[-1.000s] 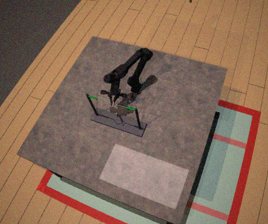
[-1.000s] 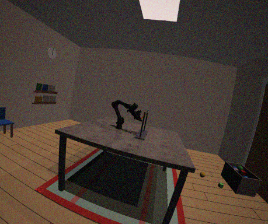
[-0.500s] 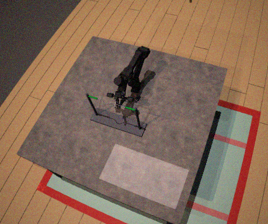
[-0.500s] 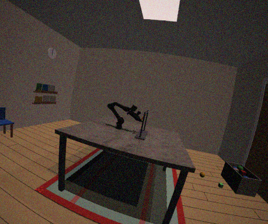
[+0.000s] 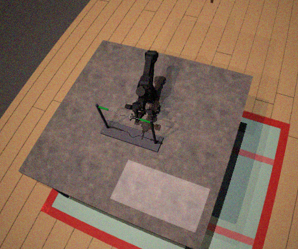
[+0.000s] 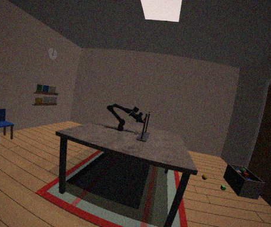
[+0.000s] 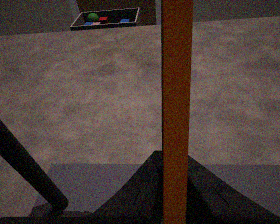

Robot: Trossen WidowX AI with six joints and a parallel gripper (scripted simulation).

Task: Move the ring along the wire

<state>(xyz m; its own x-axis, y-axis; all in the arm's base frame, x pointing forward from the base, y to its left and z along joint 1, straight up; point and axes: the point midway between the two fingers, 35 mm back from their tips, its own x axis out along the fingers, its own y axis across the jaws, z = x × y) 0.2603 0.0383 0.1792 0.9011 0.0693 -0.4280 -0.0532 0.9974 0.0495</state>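
Note:
The orange handle point(image 7: 177, 90) stands upright in the wrist view, and my gripper point(image 7: 168, 158) point(image 5: 137, 120) is shut on it. The ring point(image 5: 131, 117) is around the wire near the inner end of the right green part point(image 5: 145, 121); whether it is over green or grey is too small to tell. The right post point(image 5: 154, 133) is close to my gripper. The left green part point(image 5: 103, 108) is beside the left post point(image 5: 102, 117). One post point(image 7: 26, 160) shows at the left of the wrist view. The thin grey wire between the green parts is faint.
Both posts stand on a flat grey base point(image 5: 130, 139) point(image 6: 143, 136) point(image 7: 111, 185) on the table point(image 5: 80, 152) point(image 6: 102, 140). A pale rectangle point(image 5: 161, 194) lies on the table beyond the base. A box of toys point(image 6: 244, 183) point(image 7: 106, 19) stands on the floor.

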